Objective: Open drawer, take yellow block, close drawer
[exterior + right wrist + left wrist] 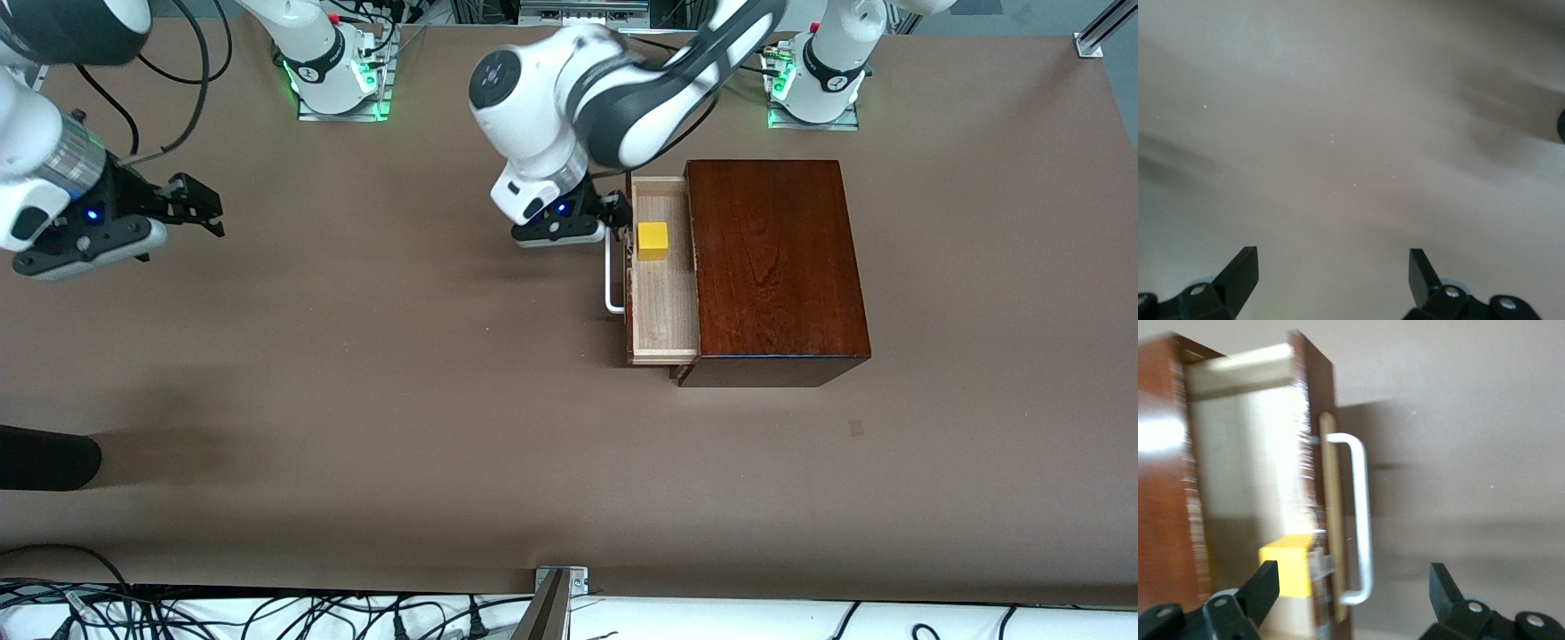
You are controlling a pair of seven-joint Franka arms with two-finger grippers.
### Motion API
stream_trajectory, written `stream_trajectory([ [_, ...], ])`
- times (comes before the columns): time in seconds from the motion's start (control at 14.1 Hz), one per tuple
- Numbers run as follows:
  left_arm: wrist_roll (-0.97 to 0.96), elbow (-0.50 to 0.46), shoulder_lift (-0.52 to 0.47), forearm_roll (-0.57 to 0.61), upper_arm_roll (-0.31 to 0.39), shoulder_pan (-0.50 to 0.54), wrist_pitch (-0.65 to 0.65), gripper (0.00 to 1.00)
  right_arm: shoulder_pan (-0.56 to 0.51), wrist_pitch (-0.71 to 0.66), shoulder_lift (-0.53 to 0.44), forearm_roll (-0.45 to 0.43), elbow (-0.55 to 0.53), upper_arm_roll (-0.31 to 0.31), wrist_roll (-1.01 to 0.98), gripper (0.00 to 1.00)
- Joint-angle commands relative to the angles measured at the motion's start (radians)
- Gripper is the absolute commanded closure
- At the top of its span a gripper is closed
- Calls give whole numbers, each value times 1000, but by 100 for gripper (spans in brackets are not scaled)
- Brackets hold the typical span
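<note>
Item 1 – glossy dark reddish-brown wooden box (pixel 775 267), toward the left arm's end of the table. Its single drawer (pixel 662 307), pale light-wood inside, is pulled partway out toward the right arm's end; the inner part is hidden under the box top. White bar handle (pixel 610 280) on the drawer front; its end farther from the front camera is covered by the left gripper.

Item 2 – small bright yellow cube block (pixel 653 240), resting on the drawer floor in the half farther from the front camera, close to the drawer front. In the left wrist view the block (pixel 1290 565) is blurred and partly cut off by a black finger.

Item 3 – left gripper (pixel 613 220), over the handle and front edge of the drawer, beside the block. Fingers spread wide (left wrist view: one finger (pixel 1261 585) on the block side, the other out over bare table, handle (pixel 1361 527) between them). Holding nothing; contact w/ handle or drawer front can't be settled, prob. none.

Item 4 – right gripper (pixel 200 209), over bare brown table (pixel 356 373) at the right arm's end, well apart from the box; arm moving slowly. Fingers (pixel 1241 267) spread wide, nothing between them. Arm body cut off by the frame edge.
</note>
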Motion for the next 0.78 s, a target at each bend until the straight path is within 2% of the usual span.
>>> stream_trajectory([
  [0.0, 161, -11, -123, -41, -8, 94, -67, 0, 20, 0, 37, -2, 27, 12, -4, 0],
  [0.28, 348, -13, -235, -166, -8, 300, -162, 0, 48, 3, 66, -13, 25, 12, 2, 0],
  [0.42, 403, -17, -275, -209, -8, 399, -191, 0, 91, 10, 76, -74, 27, 12, -4, 0],
  [0.57, 445, -19, -298, -241, -8, 474, -208, 0, 149, 0, 94, -65, 32, 13, -35, 0],
  [0.64, 490, -19, -306, -252, -5, 506, -213, 0, 165, -4, 91, -40, 35, 33, -87, 0],
  [0.71, 543, -26, -318, -258, 7, 526, -214, 0, 178, -18, 90, 22, 62, 70, -119, 0],
])
